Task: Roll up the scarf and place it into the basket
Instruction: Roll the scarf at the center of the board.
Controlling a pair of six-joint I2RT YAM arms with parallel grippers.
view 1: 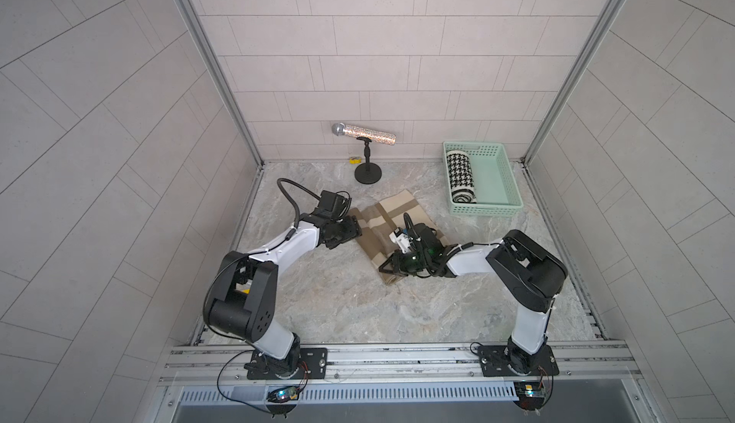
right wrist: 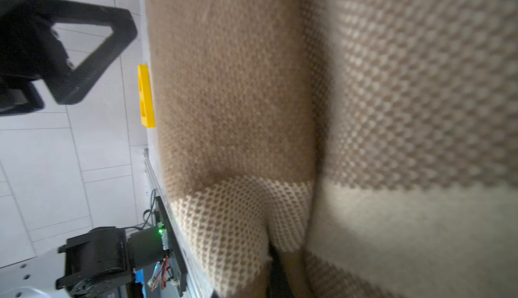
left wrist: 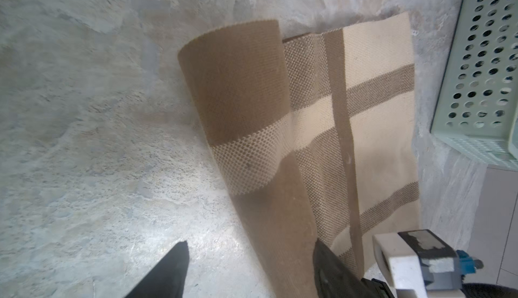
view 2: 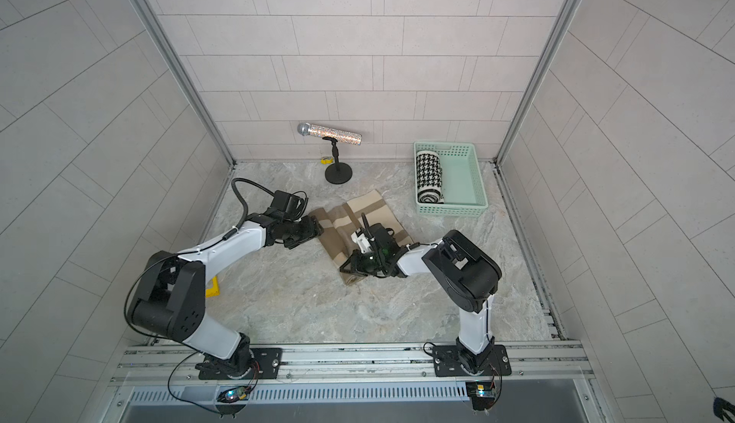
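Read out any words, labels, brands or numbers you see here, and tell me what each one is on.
No readable text anywhere.
The scarf, basket, houndstooth roll and glittery microphone show patterns only, no lettering.
The small yellow object beside the microphone stand is too small to tell.

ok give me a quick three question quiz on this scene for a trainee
1. True or false: the basket is empty.
2. Pick one. The right gripper is: A) open above the table, B) shut on the scarf, C) inside the basket.
3. Fill in: the left gripper, at the scarf's rolled edge, is ____.

Key: 1 false, a houndstooth roll lies in it. 2 B. 3 open.
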